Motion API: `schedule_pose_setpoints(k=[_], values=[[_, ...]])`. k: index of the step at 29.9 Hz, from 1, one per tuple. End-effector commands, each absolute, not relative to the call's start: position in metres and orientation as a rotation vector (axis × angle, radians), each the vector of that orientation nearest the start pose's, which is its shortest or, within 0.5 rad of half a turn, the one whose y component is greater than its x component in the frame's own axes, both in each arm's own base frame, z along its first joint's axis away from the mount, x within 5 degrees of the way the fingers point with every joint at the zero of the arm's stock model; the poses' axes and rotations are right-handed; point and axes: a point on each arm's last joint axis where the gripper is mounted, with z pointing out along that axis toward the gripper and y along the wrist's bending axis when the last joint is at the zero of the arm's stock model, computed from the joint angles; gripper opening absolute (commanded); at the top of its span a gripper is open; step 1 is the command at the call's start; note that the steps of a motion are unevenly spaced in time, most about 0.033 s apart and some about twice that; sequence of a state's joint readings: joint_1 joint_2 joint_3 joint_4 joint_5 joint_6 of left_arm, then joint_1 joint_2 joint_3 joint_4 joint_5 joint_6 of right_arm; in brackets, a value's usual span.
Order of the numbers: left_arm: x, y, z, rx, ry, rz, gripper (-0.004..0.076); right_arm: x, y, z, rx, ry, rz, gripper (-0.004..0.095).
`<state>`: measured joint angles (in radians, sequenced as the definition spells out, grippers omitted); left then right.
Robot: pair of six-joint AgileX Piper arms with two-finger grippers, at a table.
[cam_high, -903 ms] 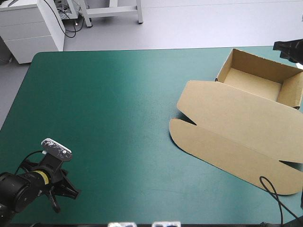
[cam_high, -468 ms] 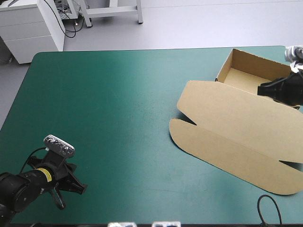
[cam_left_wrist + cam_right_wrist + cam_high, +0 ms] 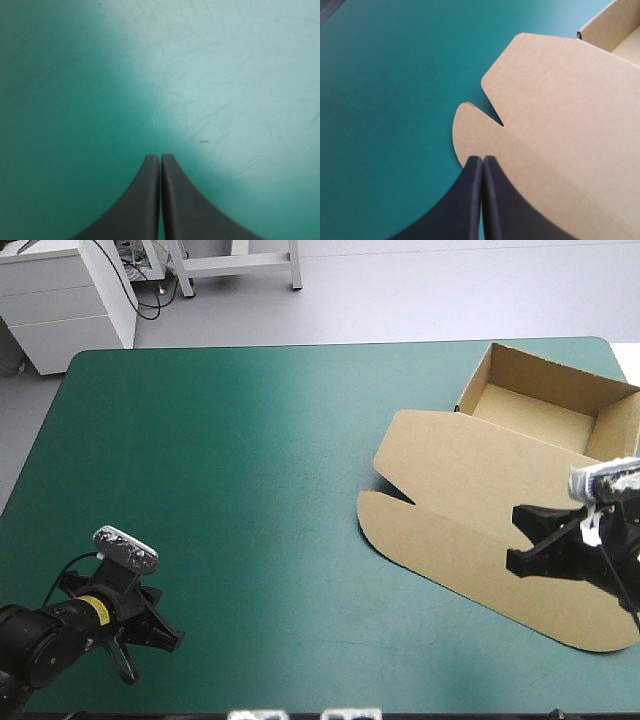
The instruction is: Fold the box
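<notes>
— Where does the box (image 3: 480,465) lie?

— From above: on the right side of the teal-green cover (image 3: 220,470), its open tray (image 3: 540,370) at the far right corner and its lid (image 3: 470,530) flat toward the near edge.

— And the right gripper (image 3: 481,160)?

— Over the lid. Its wrist view shows the black fingers pressed together, pointing at the rounded flap (image 3: 470,130) by the notch. They do not touch it.

— The left gripper (image 3: 160,157)?

— From above it is at the near left corner, well apart from the box. Its wrist view shows fingers pressed together over bare cover.
</notes>
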<state>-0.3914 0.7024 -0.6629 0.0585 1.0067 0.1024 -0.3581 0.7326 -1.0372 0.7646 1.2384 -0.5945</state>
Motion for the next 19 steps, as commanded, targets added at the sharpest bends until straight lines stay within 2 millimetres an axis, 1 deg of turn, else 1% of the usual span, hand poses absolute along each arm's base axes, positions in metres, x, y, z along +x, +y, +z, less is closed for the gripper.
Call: schedule_pose_setpoints(k=[1, 5, 7, 9, 11, 15, 17, 19], values=[[0.106, -0.04, 0.303, 0.628, 2.399, -0.054, -0.0008, 0.094, 0.031, 0.405, -0.284, 2.042, 0.455, -0.0017], [0.106, -0.039, 0.302, 0.633, 2.406, -0.038, -0.0008, 0.085, 0.039, 0.376, -0.42, 2.189, 0.492, -0.0017], [0.107, -0.038, 0.303, 0.639, 2.4, -0.028, -0.0008, 0.082, 0.036, 0.365, -0.446, 2.237, 0.418, -0.0017], [0.107, -0.038, 0.303, 0.649, 2.397, -0.024, -0.0008, 0.077, 0.033, 0.357, -0.48, 2.244, 0.322, -0.0017], [0.107, -0.038, 0.303, 0.655, 2.391, -0.023, -0.0008, 0.074, 0.031, 0.351, -0.477, 2.241, 0.269, -0.0017], [0.107, -0.039, 0.302, 0.654, 2.387, -0.024, -0.0008, 0.067, 0.033, 0.334, -0.548, 2.231, 0.261, -0.0017], [0.107, -0.038, 0.299, 0.659, 2.395, -0.022, -0.0008, 0.065, 0.032, 0.323, -0.538, 2.24, 0.262, -0.0018], [0.106, -0.038, 0.292, 0.666, 2.418, -0.018, -0.0008, 0.064, 0.031, 0.314, -0.525, 2.229, 0.247, -0.0017]])
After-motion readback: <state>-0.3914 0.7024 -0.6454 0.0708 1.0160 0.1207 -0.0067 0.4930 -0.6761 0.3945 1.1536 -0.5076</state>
